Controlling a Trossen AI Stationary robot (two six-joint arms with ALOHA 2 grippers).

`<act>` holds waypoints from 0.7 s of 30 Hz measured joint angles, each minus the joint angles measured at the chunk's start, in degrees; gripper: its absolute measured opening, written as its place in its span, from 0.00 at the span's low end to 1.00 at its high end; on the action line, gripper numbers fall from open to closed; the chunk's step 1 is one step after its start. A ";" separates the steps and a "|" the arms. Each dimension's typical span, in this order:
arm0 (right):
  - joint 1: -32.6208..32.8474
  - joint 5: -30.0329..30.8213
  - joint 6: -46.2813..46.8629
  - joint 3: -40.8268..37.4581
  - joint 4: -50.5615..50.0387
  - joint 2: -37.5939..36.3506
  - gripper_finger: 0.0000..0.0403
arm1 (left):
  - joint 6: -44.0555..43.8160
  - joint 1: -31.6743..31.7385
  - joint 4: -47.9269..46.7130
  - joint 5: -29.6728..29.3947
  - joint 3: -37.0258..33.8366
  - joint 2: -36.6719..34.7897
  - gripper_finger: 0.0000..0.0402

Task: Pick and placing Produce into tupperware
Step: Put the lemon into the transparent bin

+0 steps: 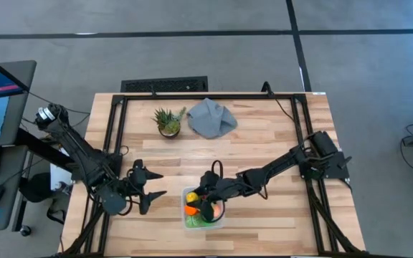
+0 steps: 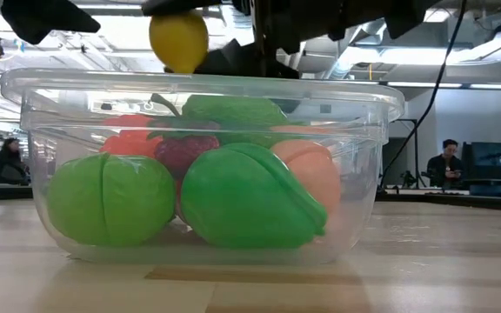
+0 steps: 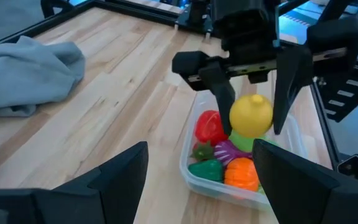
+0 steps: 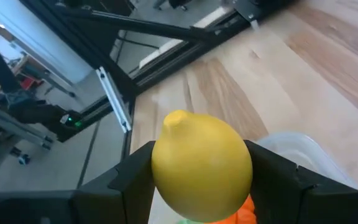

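The clear tupperware [image 1: 219,219] stands near the table's near edge, by its middle. Several toy pieces lie in it: green ones [image 2: 242,196], a red one [image 3: 209,126], a purple one [image 3: 229,151] and an orange one [image 3: 242,173]. My right gripper [image 3: 252,129] hovers over the container, shut on a yellow lemon [image 3: 252,115], which in the low view [image 2: 178,39] sits just above the rim. My left gripper [image 1: 153,188] waits open to the container's left, and its fingers frame the left wrist view. My right gripper pinches the yellow lemon [image 4: 201,165] between its two fingers [image 3: 224,99], one on each side of its middle. The fingers reach in at a low slant, closer to sideways than down. The lemon is lifted clear, just over the tupperware's rim [image 2: 198,83].
A spiky green potted plant [image 1: 168,122] and a crumpled grey cloth [image 1: 211,118] sit toward the table's far edge. Black frame rails [image 1: 117,129] run along the table's sides. Bare wood lies between the container and the cloth. People sit in the room behind [image 2: 446,161].
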 joint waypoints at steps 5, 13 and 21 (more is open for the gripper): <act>-0.71 0.46 0.66 0.03 -3.20 -0.03 0.60 | 0.04 0.00 -0.13 -0.20 0.00 0.00 0.69; -1.18 3.84 0.71 0.03 -6.06 -0.07 0.60 | 0.17 0.00 -0.23 -0.24 0.00 0.00 0.69; -1.11 4.78 0.69 0.03 -8.18 -0.07 0.60 | 0.15 0.00 -1.22 -0.45 0.00 0.00 0.69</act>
